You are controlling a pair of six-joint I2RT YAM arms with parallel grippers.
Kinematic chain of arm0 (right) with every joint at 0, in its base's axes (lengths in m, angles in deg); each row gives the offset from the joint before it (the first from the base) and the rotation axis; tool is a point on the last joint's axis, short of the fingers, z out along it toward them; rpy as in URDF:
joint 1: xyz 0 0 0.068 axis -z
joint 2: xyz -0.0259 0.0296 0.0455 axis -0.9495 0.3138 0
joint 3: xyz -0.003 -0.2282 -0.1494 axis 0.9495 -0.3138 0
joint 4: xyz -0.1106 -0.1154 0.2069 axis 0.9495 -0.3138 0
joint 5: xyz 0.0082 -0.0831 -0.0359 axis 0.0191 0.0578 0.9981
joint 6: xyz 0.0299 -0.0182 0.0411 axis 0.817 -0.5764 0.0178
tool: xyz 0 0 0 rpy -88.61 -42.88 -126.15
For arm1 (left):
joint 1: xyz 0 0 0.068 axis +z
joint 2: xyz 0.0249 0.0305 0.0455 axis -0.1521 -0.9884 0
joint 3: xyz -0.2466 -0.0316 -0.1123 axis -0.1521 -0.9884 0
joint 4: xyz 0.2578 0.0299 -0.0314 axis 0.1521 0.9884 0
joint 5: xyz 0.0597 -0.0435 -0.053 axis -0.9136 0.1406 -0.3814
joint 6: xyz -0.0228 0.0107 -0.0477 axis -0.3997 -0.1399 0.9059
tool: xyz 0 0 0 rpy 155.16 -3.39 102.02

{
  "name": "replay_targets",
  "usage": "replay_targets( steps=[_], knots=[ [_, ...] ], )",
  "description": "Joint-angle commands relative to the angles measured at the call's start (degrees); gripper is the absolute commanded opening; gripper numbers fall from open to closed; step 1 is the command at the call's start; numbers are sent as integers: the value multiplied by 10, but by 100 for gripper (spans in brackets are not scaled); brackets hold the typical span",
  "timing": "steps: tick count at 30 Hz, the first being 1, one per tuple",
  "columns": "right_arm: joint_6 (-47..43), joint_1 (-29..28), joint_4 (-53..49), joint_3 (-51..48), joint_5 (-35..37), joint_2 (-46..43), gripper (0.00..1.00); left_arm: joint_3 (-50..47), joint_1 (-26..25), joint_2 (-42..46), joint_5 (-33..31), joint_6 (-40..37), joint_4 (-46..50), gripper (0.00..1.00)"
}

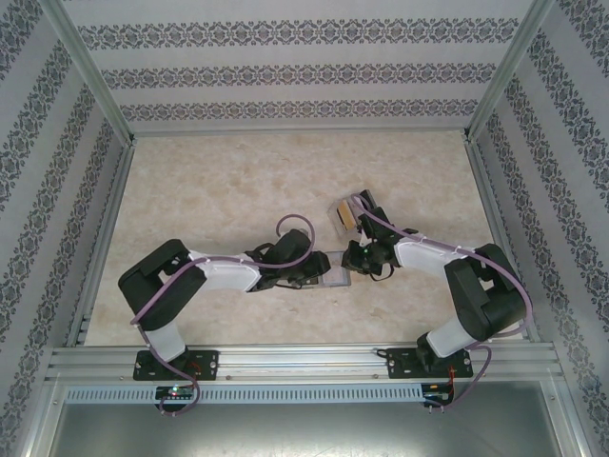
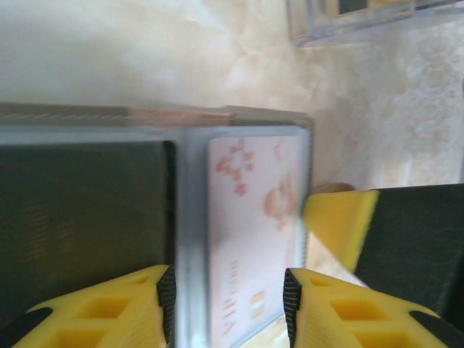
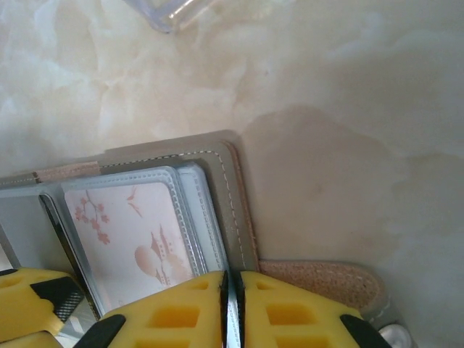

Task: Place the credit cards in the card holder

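The grey card holder lies open at the table's middle, between both arms. A pale pink credit card printed with blossoms sits inside one of its clear sleeves. My left gripper is open, its pads standing on either side of that sleeve and card. My right gripper is shut on the edge of a clear sleeve beside the holder's cork tab. One right finger shows at the card's edge in the left wrist view. Another tan card lies in the clear box.
The clear plastic box stands just beyond the holder, toward the back. A dark panel fills the holder's left half. Metal frame rails and patterned walls bound the marble tabletop.
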Motion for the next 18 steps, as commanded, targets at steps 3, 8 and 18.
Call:
replay_targets(
  steps=[3, 8, 18],
  knots=[
    [16, 6, -22, -16, 11, -7, 15, -16, -1, 23, -31, -33, 78, 46],
    [16, 4, -15, -7, -8, -15, 16, -9, 0, 28, -19, -51, 62, 45],
    [-6, 3, -42, 19, 13, -74, 22, 2, 3, 69, -44, -78, 76, 43]
  ],
)
